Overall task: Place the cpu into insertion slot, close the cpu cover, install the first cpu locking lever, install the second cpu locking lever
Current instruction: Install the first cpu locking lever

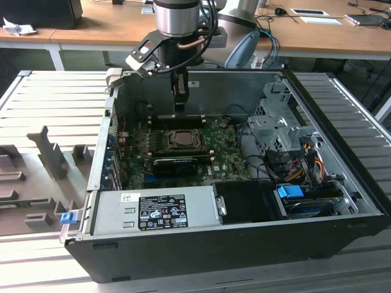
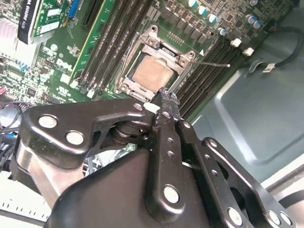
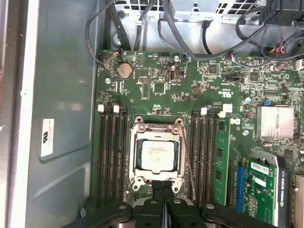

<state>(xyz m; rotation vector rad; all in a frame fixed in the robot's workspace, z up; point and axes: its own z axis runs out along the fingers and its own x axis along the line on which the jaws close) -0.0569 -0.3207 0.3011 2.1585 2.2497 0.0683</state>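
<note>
**Helper:** What is hard to see from there?

**Me:** In both wrist views my claw (image 3: 162, 186) hides the edge of the slot (image 3: 134, 176) that is closest to it. In the exterior view the slot sits below the claw, and its small parts are too tiny for me to make out.

**Helper:** Is the claw holding anything?

**Me:** No. Its two fingers are pressed together with nothing between them.

**Helper:** Where is the cpu?

**Me:** The cpu (image 3: 158, 155) lies flat in the slot, just past the claw's tips, with its shiny side up. It is not quite square, so two sides are a little longer. The cover (image 3: 159, 132) lies flat around it like a picture frame.

**Helper:** And the lever?

**Me:** One thin lever (image 2: 213, 62) sticks out sideways from the slot. I can't tell if it is hooked down.
</note>
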